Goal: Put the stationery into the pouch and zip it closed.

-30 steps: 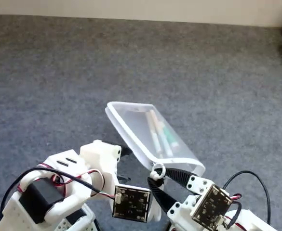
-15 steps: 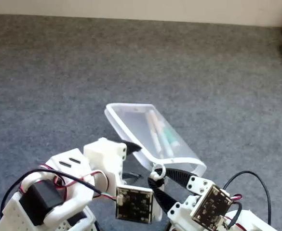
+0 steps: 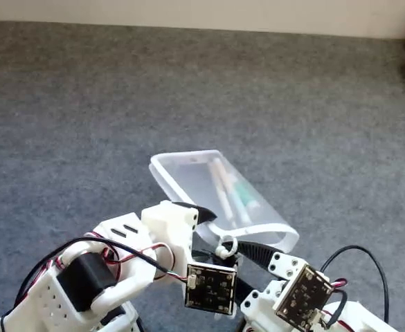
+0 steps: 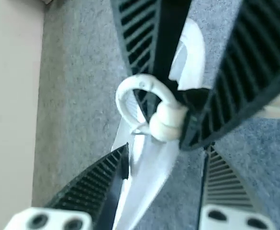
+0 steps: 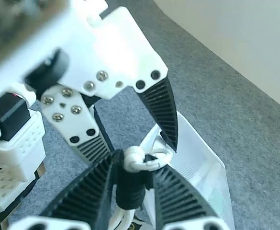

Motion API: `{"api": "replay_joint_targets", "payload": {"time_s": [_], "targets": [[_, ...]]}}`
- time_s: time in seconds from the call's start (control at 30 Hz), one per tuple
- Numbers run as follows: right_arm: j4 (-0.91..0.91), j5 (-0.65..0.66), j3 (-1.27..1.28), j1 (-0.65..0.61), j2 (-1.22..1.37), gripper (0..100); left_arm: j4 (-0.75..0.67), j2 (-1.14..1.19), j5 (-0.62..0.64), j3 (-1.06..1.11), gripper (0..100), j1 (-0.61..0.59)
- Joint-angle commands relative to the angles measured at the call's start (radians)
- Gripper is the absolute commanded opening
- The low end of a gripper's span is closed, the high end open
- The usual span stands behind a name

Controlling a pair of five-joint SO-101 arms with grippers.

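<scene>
High view: your clear plastic pouch [image 3: 195,176] lies at centre frame, pale pens [image 3: 224,187] inside. Right wrist view adds the right gripper [image 5: 132,163] clenched on its corner by the white ring pull [image 4: 164,122]. Left wrist view shows the left gripper [image 4: 166,149] spread wide, straddling the pouch edge.

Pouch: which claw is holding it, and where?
The right claw pinches the pouch at its corner, by the zipper ring. The left claw is open, holding nothing.
</scene>
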Motion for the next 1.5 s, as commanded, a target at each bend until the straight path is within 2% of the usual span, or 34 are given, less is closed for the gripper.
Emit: {"api": "replay_joint_targets", "payload": {"time_s": [0.0, 0.3, 0.43, 0.7, 0.93, 1.2, 1.47], "targets": [[-0.001, 0.005, -0.061, 0.008, -0.004, 0.5, -0.049, -0.007, 0.011, -0.007, 24, 0.015], [-0.001, 0.005, -0.061, 0.008, -0.004, 0.5, -0.140, -0.015, 0.012, 0.091, 24, 0.019], [-0.001, 0.005, -0.061, 0.008, -0.004, 0.5, -0.135, -0.015, 0.014, 0.097, 23, 0.018], [-0.002, 0.005, -0.061, 0.012, -0.004, 0.5, -0.137, -0.016, 0.095, 0.065, 1, 0.015], [-0.050, 0.005, -0.065, 0.015, -0.004, 0.5, -0.130, -0.016, 0.255, -0.012, 1, 0.012], [-0.102, 0.003, -0.062, 0.016, -0.004, 0.5, -0.130, -0.016, 0.370, -0.031, 1, -0.140], [-0.166, -0.005, -0.059, 0.018, -0.004, 0.5, -0.074, -0.030, 0.423, -0.030, 1, -0.170]]}}
